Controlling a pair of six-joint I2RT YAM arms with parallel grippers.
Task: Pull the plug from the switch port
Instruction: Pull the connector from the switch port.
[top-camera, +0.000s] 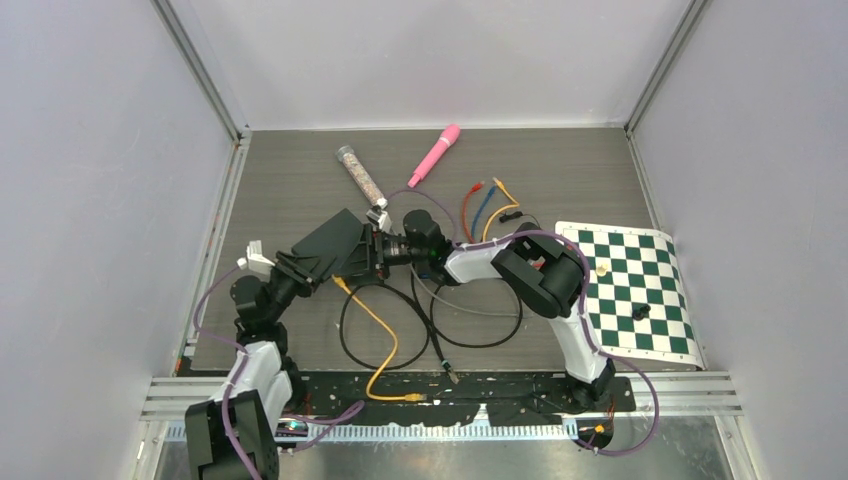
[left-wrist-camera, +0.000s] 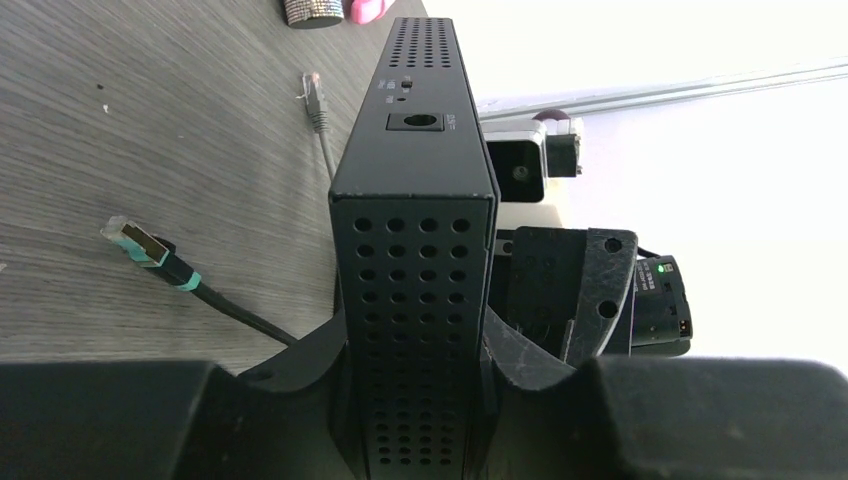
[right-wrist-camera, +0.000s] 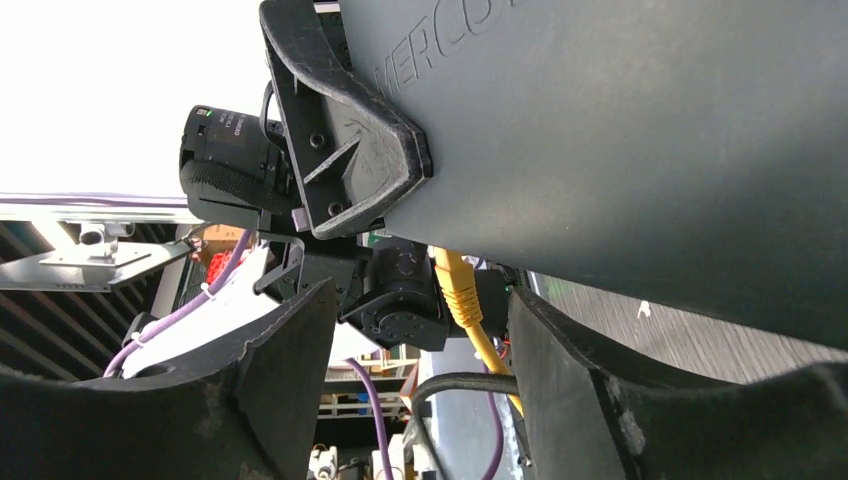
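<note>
Top external, left claw (left-wrist-camera: 412, 352) clenched on switch (left-wrist-camera: 415, 200), right claw (right-wrist-camera: 425, 340) released around yellow plug (right-wrist-camera: 453, 280), cable loops (top-camera: 440, 322) at four o'clock, chessboard (top-camera: 620, 262) at three.

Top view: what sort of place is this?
Probably a robot test cell: walls on metal posts box in the table, left arm and right arm are bolted at its edge, and odd props lie about, a chess mat, a pink toy.

Top view: even, diffuse lighting, sharp focus, soft shadows on the tabletop (top-camera: 300, 180). Both wrist views: backgrounds overexposed to white, nearest foreground dark and slightly blurred.
</note>
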